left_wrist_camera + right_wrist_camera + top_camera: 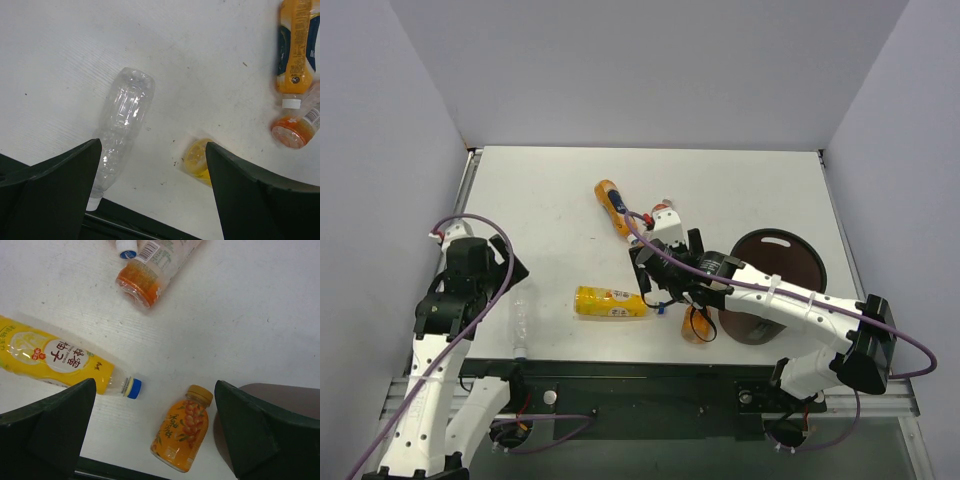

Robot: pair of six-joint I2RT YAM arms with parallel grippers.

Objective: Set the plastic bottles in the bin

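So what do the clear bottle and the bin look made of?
Clear bottle: thin transparent plastic, glossy; ribbed walls catch highlights and the table shows through. Bin: probably moulded plastic, dark brown, smooth and matt, with a handle slot at its rim; less certain.

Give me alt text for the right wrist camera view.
The open right end effector frames a small orange bottle lying on a white table. A yellow-labelled, blue-capped bottle lies left, a clear bottle with an orange-printed wrap at top, the brown bin at right.

Glossy clear plastic bottle, matt table
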